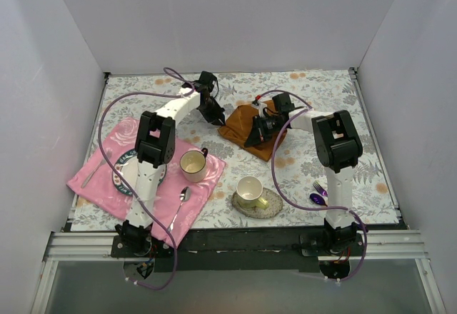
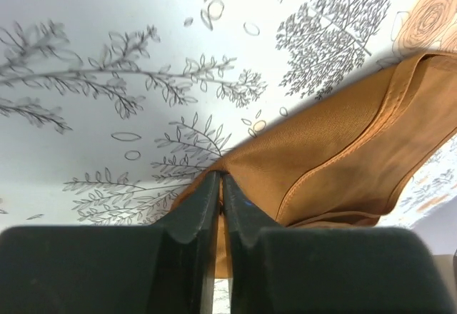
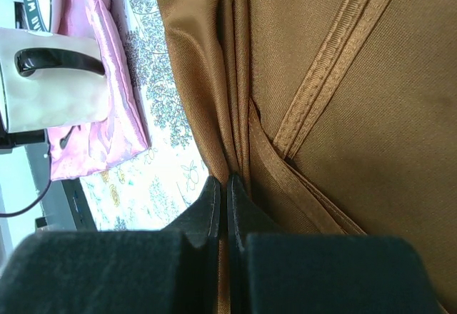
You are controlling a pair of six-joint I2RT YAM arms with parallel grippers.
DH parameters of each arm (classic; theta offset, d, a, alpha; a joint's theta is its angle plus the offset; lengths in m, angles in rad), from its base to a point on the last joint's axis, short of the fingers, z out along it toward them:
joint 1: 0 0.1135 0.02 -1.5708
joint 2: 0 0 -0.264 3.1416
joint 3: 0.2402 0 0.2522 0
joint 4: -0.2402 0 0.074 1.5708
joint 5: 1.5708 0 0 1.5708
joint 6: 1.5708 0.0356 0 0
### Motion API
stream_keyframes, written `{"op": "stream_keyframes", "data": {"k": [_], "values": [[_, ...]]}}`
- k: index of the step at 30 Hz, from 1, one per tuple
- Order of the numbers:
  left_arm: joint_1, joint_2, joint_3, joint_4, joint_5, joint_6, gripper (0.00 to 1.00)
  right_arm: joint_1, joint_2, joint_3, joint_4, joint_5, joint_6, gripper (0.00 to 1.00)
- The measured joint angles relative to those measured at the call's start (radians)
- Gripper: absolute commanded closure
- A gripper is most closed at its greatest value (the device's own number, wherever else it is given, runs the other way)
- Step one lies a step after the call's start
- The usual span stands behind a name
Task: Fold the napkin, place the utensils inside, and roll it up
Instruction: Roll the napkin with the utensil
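The rust-orange napkin [image 1: 246, 125] lies bunched and partly folded at the middle of the table, between the two arms. My left gripper [image 1: 217, 116] is slightly open at the napkin's left corner [image 2: 300, 164]. My right gripper [image 1: 255, 137] is shut on a fold of the napkin [image 3: 335, 114] at its near side. The purple fork [image 1: 319, 188] and the dark blue-purple spoon [image 1: 316, 199] lie at the near right by the right arm's base, partly hidden by it. The orange knife is out of view.
A pink cloth [image 1: 100, 182] lies at the near left with a plate [image 1: 123, 165], a cup [image 1: 193, 165] and a silver spoon [image 1: 181, 202] on it. A second cup [image 1: 249, 190] stands on a saucer [image 1: 265, 208] at the near middle. White walls surround the table.
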Motion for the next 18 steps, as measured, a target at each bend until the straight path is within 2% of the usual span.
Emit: {"op": "stream_keyframes", "data": {"k": [4, 7, 13, 15, 18], "values": [[0.002, 0.004, 0.05, -0.043, -0.027, 0.042, 0.62, 0.0, 0.002, 0.006, -0.01, 0.0, -0.003, 0.99], [-0.001, -0.032, 0.031, -0.056, -0.047, 0.047, 0.56, 0.0, 0.009, 0.018, -0.024, -0.002, -0.003, 0.99], [-0.025, -0.248, -0.212, -0.054, -0.064, -0.018, 0.45, 0.0, 0.028, 0.046, -0.059, -0.014, -0.003, 0.99], [-0.042, -0.324, -0.3, -0.049, -0.057, -0.065, 0.44, 0.0, 0.03, 0.049, -0.063, -0.016, -0.002, 0.99], [-0.068, -0.355, -0.347, -0.02, -0.04, -0.12, 0.44, 0.0, 0.032, 0.053, -0.069, -0.018, -0.011, 0.99]]}}
